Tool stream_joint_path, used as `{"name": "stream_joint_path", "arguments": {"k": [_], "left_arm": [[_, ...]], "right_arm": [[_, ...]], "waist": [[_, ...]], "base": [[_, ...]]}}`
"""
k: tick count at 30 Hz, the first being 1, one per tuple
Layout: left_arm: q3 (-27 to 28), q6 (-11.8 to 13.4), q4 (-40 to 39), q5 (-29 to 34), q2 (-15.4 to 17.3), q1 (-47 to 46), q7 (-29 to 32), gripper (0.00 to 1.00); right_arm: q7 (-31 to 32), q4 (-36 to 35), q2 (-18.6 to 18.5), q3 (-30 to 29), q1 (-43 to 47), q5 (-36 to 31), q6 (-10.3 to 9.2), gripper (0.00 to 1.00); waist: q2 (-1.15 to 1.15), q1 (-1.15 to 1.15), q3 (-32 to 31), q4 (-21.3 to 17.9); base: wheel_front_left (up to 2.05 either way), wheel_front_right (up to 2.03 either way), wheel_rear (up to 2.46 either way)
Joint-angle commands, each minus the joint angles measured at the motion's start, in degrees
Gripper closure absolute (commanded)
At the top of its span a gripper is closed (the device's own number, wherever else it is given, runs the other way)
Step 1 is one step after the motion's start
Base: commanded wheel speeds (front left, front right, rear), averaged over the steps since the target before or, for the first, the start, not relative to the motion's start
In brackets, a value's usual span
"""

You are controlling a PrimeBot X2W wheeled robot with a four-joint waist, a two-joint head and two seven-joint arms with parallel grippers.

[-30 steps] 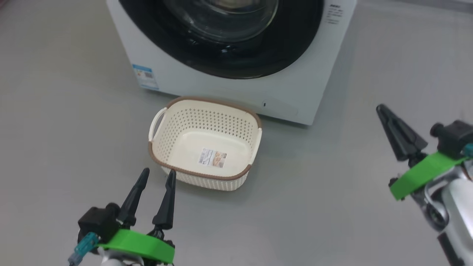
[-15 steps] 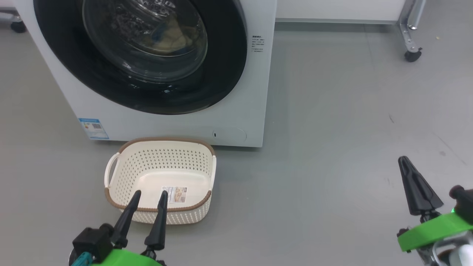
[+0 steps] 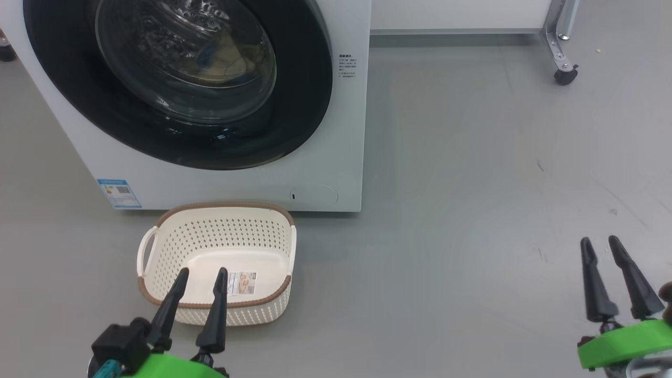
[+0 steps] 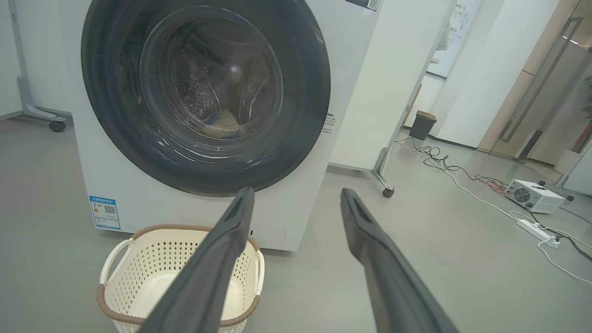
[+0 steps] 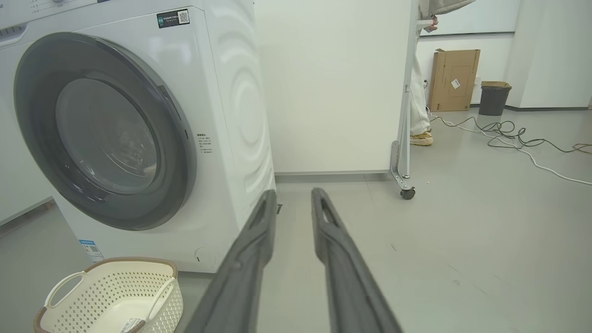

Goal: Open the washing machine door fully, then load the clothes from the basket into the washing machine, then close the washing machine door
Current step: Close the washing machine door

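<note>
The white washing machine (image 3: pixel 336 131) stands ahead with its round black door (image 3: pixel 299 105) shut. Through the glass porthole I see pale clothes (image 3: pixel 226 58) with a blue patch lying in the drum. The cream basket (image 3: pixel 220 207) sits on the floor just before the machine, with nothing inside but its bottom label. My left gripper (image 3: pixel 203 272) is open and empty, its tips over the basket's near rim. My right gripper (image 3: pixel 599 241) hangs over bare floor far to the right, fingers parted, empty. The wrist views show the left gripper (image 4: pixel 296 192) pointing toward the machine and the right gripper (image 5: pixel 292 192) pointing past the machine's right side.
A white partition on a castered metal leg (image 3: pixel 564 76) stands right of the machine. Cables, a power strip (image 4: pixel 532 226) and a small white device (image 4: pixel 534 196) lie on the floor farther right. A person's legs (image 5: pixel 418 106) stand behind the partition, near a cardboard box (image 5: pixel 453 78).
The head camera has shifted, so more of the door and the floor at right shows. My right gripper's fingers were shut together and now stand apart.
</note>
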Motion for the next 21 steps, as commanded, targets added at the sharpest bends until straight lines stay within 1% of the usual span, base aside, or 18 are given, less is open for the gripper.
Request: {"name": "stream_joint_path", "arguments": {"k": [1, 9, 21], "left_arm": [[2.8, -0.2, -1.7, 0.9, 0.3, -1.1, -0.6, 0.0], [3.6, -0.2, -1.6, 1.8, 0.0, -0.8, -0.6, 0.0], [4.0, -0.2, -1.5, 2.3, -0.4, -0.9, -0.6, 0.0]], "right_arm": [[-0.5, -1.9, -0.3, 0.7, -0.7, -0.8, -0.2, 0.0], [-0.5, -1.8, 0.5, 0.4, -0.4, -1.6, -0.2, 0.0], [-0.5, -1.5, 0.6, 0.7, -0.6, -1.5, -0.2, 0.0]], "waist": [[0.0, 0.01, 0.0, 0.0], [0.0, 0.01, 0.1, 0.0], [0.0, 0.01, 0.0, 0.2]], "base": [[0.0, 0.0, 0.0], [0.0, 0.0, 0.0], [0.0, 0.0, 0.0]]}}
